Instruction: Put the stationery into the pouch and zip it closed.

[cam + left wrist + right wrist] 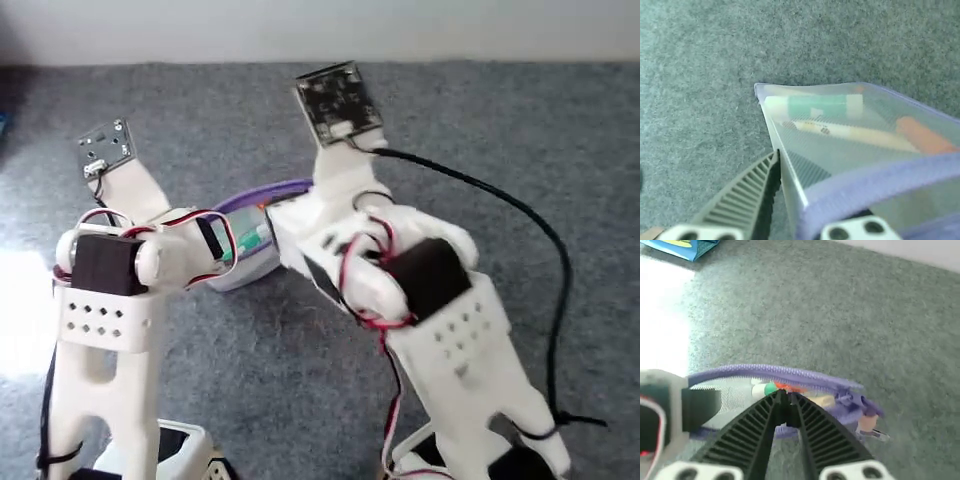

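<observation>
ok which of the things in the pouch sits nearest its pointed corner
The green-and-white stick; it lies right behind the pouch corner, while the cream pen and orange piece sit farther in.

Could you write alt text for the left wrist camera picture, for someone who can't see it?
A see-through pouch with a purple zip edge, gripped at one end by the left pincer, against grey carpet. Inside lie a green-and-white stick, a cream pen and something orange.
</observation>
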